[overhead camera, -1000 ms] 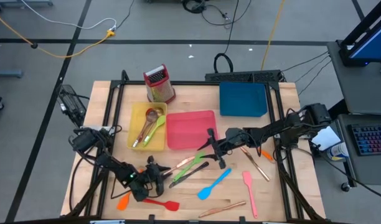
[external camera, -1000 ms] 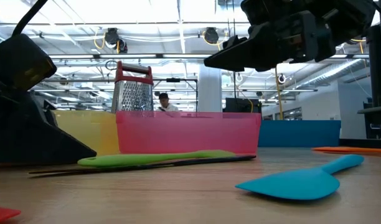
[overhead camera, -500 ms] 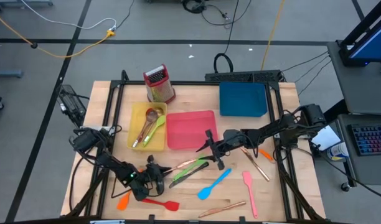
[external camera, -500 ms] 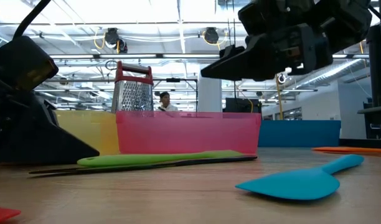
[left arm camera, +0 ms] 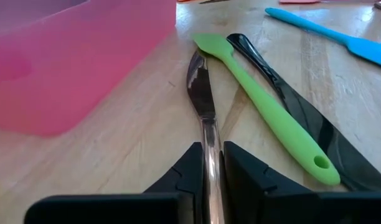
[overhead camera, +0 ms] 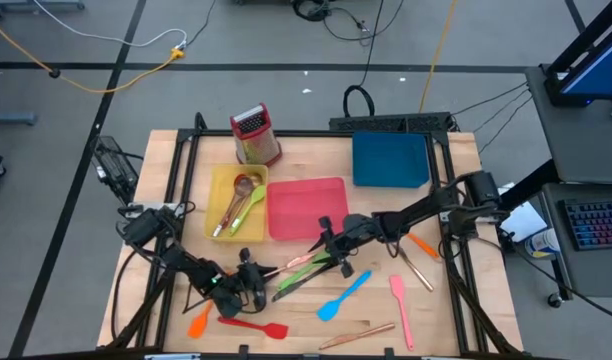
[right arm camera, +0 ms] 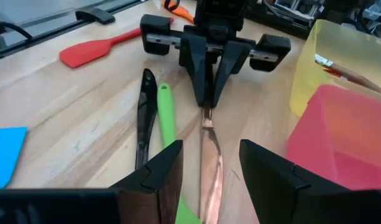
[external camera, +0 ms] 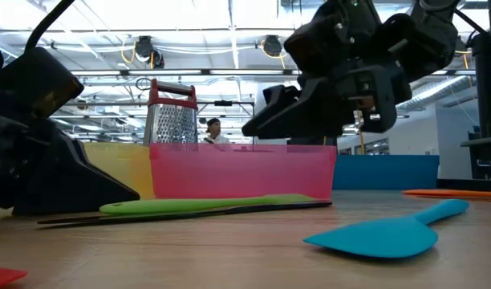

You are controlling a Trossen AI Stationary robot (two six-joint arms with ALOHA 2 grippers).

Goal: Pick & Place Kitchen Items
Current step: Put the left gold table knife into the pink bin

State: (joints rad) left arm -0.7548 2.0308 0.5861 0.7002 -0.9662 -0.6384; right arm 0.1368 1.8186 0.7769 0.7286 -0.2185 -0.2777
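Observation:
A copper-coloured knife (left arm camera: 200,93) lies on the table next to the pink tray (left arm camera: 66,62), beside a green spatula (left arm camera: 265,112) and a dark utensil (left arm camera: 302,124). My left gripper (overhead camera: 254,281) is shut on the knife's handle. My right gripper (overhead camera: 331,256) is open and hovers over the knife's blade (right arm camera: 209,158), one finger on each side, clear of it. The low view shows the right gripper (external camera: 257,124) above the table. The right wrist view shows the left gripper (right arm camera: 206,93) facing it. My left gripper pinches the knife's handle (left arm camera: 210,146) between its two fingers. The fingers come in low from the table's near left and lie along the knife. The blade (left arm camera: 199,87) points away from the gripper and lies on the table by the pink tray.
A yellow tray (overhead camera: 219,190) holds a few utensils. A blue tray (overhead camera: 390,160) and a grater (overhead camera: 254,135) stand at the back. A blue spatula (overhead camera: 344,295), pink spatula (overhead camera: 400,310), red spatula (overhead camera: 254,325), orange spatula (overhead camera: 198,322) and more cutlery (overhead camera: 416,265) lie loose on the table.
My right gripper has gone toward the table's left edge and down, from beside the pink tray's near right corner to just over the knife's blade, staying open. My left gripper has edged slightly toward the right with the knife's handle.

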